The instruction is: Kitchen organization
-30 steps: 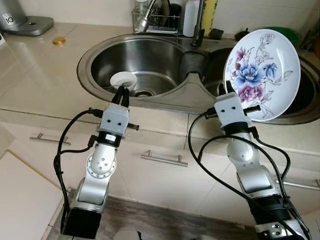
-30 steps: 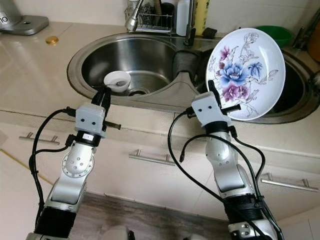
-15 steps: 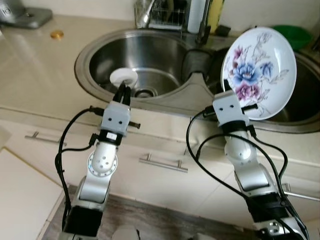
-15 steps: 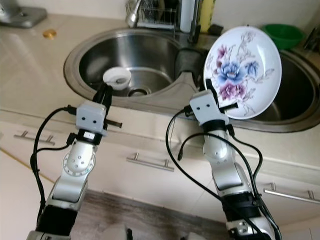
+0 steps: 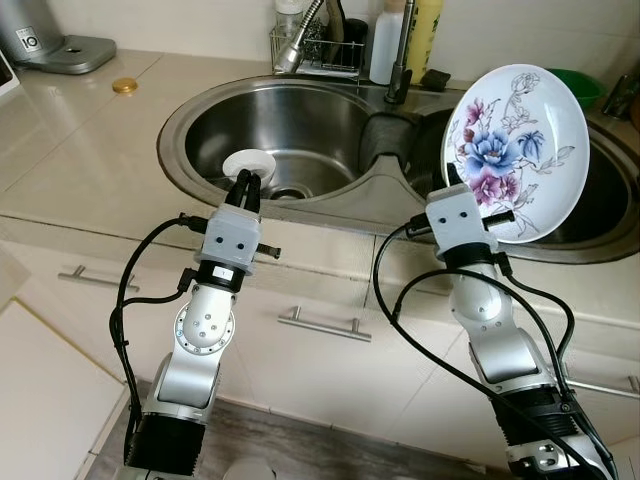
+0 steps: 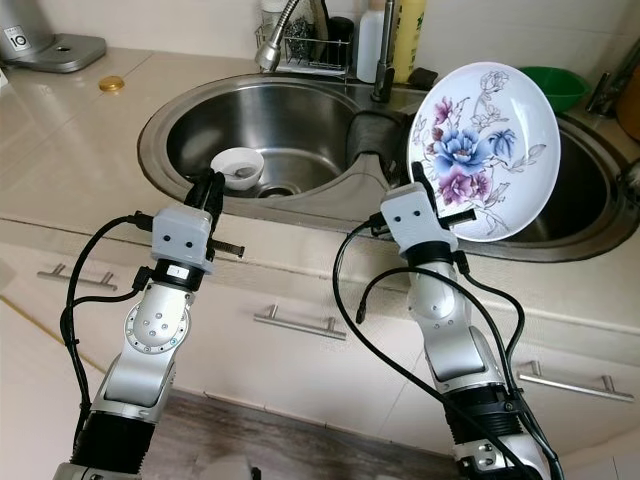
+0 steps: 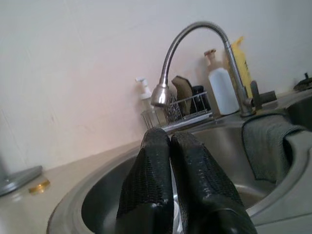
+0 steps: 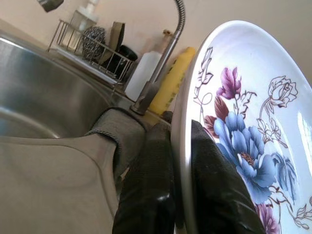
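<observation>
Floral plate (image 5: 517,150) held on edge above the right sink basin, rim pinched between the right gripper (image 8: 181,161) fingers (image 8: 148,185). Grey cloth (image 5: 385,130) draped over the sink divider, just beyond those fingers. Left gripper (image 7: 169,161) fingers pressed together, empty, over the front rim of the left basin (image 5: 300,120); small white bowl (image 6: 238,165) just ahead of them. Beige surface (image 5: 80,150) around the sink.
</observation>
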